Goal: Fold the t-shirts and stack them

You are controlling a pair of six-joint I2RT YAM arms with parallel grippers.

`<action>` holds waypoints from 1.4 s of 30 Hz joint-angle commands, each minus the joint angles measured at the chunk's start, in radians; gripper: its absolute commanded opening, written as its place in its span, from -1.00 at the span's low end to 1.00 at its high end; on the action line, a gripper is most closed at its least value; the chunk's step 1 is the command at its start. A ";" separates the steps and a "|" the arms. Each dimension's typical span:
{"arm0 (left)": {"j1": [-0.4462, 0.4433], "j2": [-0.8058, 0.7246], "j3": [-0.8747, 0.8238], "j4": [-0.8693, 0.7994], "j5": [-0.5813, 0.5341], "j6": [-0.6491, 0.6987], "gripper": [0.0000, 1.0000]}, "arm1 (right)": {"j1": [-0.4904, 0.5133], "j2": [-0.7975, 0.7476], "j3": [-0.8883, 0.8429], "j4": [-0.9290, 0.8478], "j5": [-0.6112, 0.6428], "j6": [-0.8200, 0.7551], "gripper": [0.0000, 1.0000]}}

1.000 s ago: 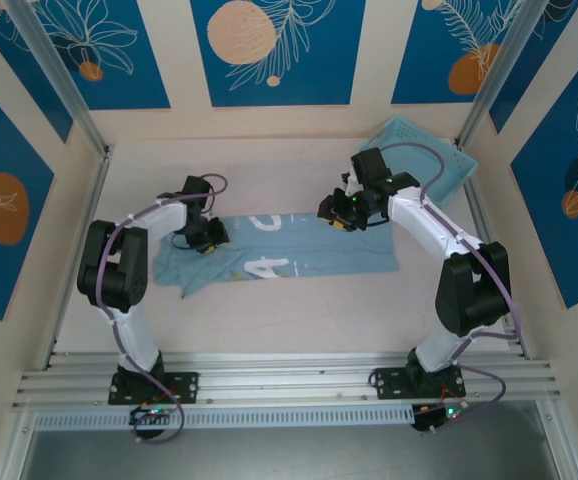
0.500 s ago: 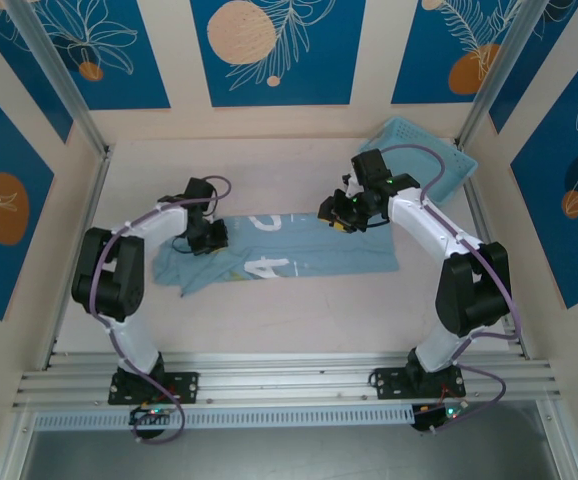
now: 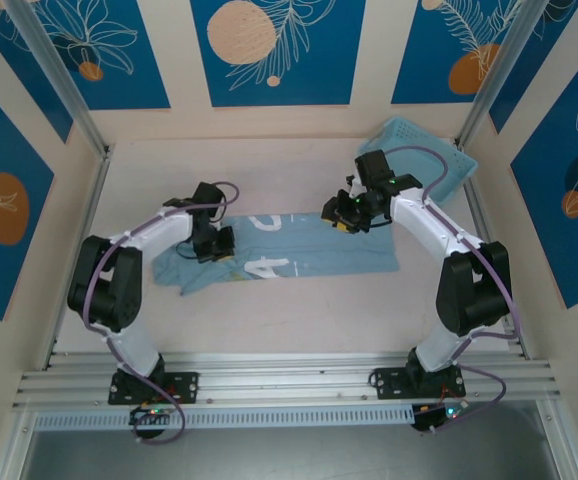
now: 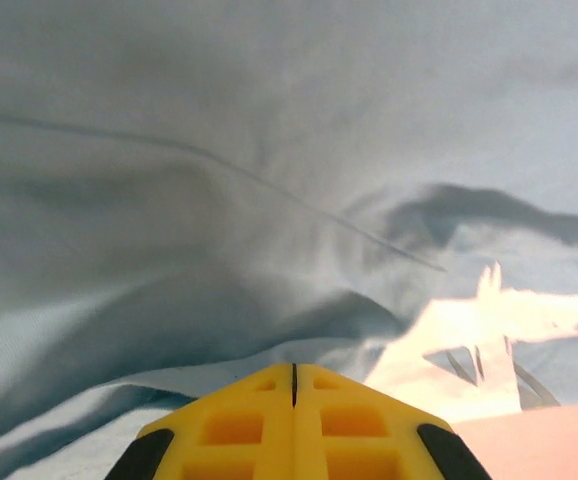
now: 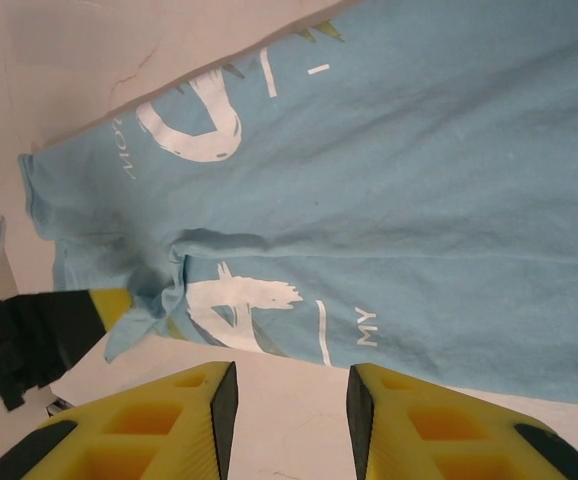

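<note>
A light sky-blue t-shirt (image 3: 309,250) with white lettering lies flattened across the middle of the table, folded lengthwise. My left gripper (image 3: 221,245) sits on its left part, shut on a pinch of the cloth. In the left wrist view the yellow fingertips (image 4: 293,368) meet and the t-shirt (image 4: 269,150) puckers toward them. My right gripper (image 3: 337,220) hovers over the shirt's far right part. It is open in the right wrist view (image 5: 291,385), with bare table between its fingers and the t-shirt (image 5: 419,200) spread beyond.
A light blue lattice basket (image 3: 419,150) leans in the back right corner. Metal frame posts (image 3: 64,85) and walls close in the table. Bare tabletop (image 3: 299,320) stretches between the shirt and the arm bases.
My left gripper has closed on the cloth and slid a little to the right along the shirt, bunching its left part. The right gripper has barely moved and stays open.
</note>
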 commanded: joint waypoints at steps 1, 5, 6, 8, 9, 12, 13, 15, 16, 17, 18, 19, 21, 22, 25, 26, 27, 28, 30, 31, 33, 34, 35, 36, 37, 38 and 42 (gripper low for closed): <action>-0.036 -0.041 -0.035 -0.076 0.037 -0.056 -1.00 | -0.007 -0.016 -0.016 -0.019 -0.022 0.018 -0.28; -0.068 -0.049 -0.066 -0.073 0.067 -0.124 -1.00 | -0.011 -0.016 -0.018 -0.020 -0.040 0.014 -0.28; -0.078 -0.044 -0.071 -0.075 0.068 -0.132 -1.00 | -0.012 -0.016 -0.019 -0.012 -0.059 0.009 -0.28; -0.092 -0.033 -0.079 -0.076 0.069 -0.149 -1.00 | -0.011 -0.017 -0.027 0.024 -0.127 -0.004 -0.28; -0.099 -0.029 -0.087 -0.065 0.080 -0.155 -1.00 | -0.011 -0.021 -0.036 0.052 -0.178 -0.011 -0.28; -0.112 -0.025 -0.102 -0.040 0.117 -0.169 -0.95 | -0.008 -0.048 -0.063 0.118 -0.277 -0.018 -0.27; -0.112 -0.025 -0.108 -0.026 0.141 -0.174 -0.91 | -0.009 -0.059 -0.074 0.137 -0.305 -0.015 -0.27; -0.111 -0.029 -0.122 0.015 0.208 -0.172 -0.71 | -0.010 -0.077 -0.089 0.147 -0.326 -0.013 -0.27; -0.109 -0.031 -0.120 0.012 0.221 -0.167 -0.61 | -0.012 -0.082 -0.094 0.142 -0.322 -0.013 -0.26; -0.102 -0.038 -0.115 0.001 0.225 -0.155 -0.49 | -0.011 -0.087 -0.099 0.132 -0.314 -0.014 -0.26; -0.088 -0.049 -0.108 -0.018 0.223 -0.140 -0.39 | -0.012 -0.093 -0.105 0.126 -0.310 -0.015 -0.26; -0.068 -0.059 -0.101 -0.044 0.205 -0.125 -0.31 | -0.013 -0.096 -0.112 0.125 -0.309 -0.016 -0.26; 0.009 -0.098 -0.095 -0.087 0.150 -0.095 -0.22 | -0.013 -0.102 -0.120 0.122 -0.308 -0.019 -0.26; 0.051 -0.118 -0.099 -0.100 0.127 -0.084 -0.23 | -0.012 -0.104 -0.124 0.121 -0.308 -0.020 -0.26; 0.193 -0.149 -0.097 -0.121 0.067 -0.011 -0.33 | -0.007 -0.106 -0.127 0.120 -0.311 -0.025 -0.26; 0.233 -0.147 -0.088 -0.135 0.030 0.028 -0.36 | -0.004 -0.104 -0.129 0.123 -0.316 -0.028 -0.25; 0.269 -0.138 -0.083 -0.145 -0.002 0.059 -0.37 | -0.002 -0.103 -0.129 0.129 -0.322 -0.028 -0.25; 0.301 -0.132 -0.086 -0.137 -0.015 0.084 -0.39 | 0.000 -0.103 -0.130 0.133 -0.329 -0.028 -0.25; 0.361 -0.116 -0.097 -0.099 -0.025 0.122 -0.40 | 0.006 -0.103 -0.133 0.159 -0.362 -0.028 -0.25; 0.376 -0.105 -0.099 -0.078 -0.020 0.136 -0.41 | 0.009 -0.104 -0.135 0.170 -0.372 -0.027 -0.25; 0.390 -0.079 -0.086 -0.038 -0.021 0.166 -0.41 | 0.020 -0.106 -0.135 0.185 -0.385 -0.024 -0.24; 0.390 -0.067 -0.080 -0.026 -0.025 0.178 -0.41 | 0.022 -0.104 -0.135 0.189 -0.386 -0.022 -0.24; 0.391 -0.054 -0.076 -0.014 -0.027 0.188 -0.43 | 0.025 -0.104 -0.135 0.190 -0.385 -0.018 -0.24; 0.391 -0.040 -0.072 -0.007 -0.027 0.197 -0.44 | 0.027 -0.103 -0.135 0.190 -0.383 -0.014 -0.24; 0.391 -0.030 -0.071 -0.005 -0.030 0.202 -0.45 | 0.028 -0.104 -0.137 0.192 -0.379 -0.010 -0.24; 0.390 -0.022 -0.074 0.000 -0.032 0.211 -0.46 | 0.028 -0.105 -0.139 0.193 -0.377 -0.006 -0.24; 0.390 -0.014 -0.099 0.013 -0.055 0.223 -0.51 | 0.030 -0.106 -0.138 0.191 -0.367 0.001 -0.24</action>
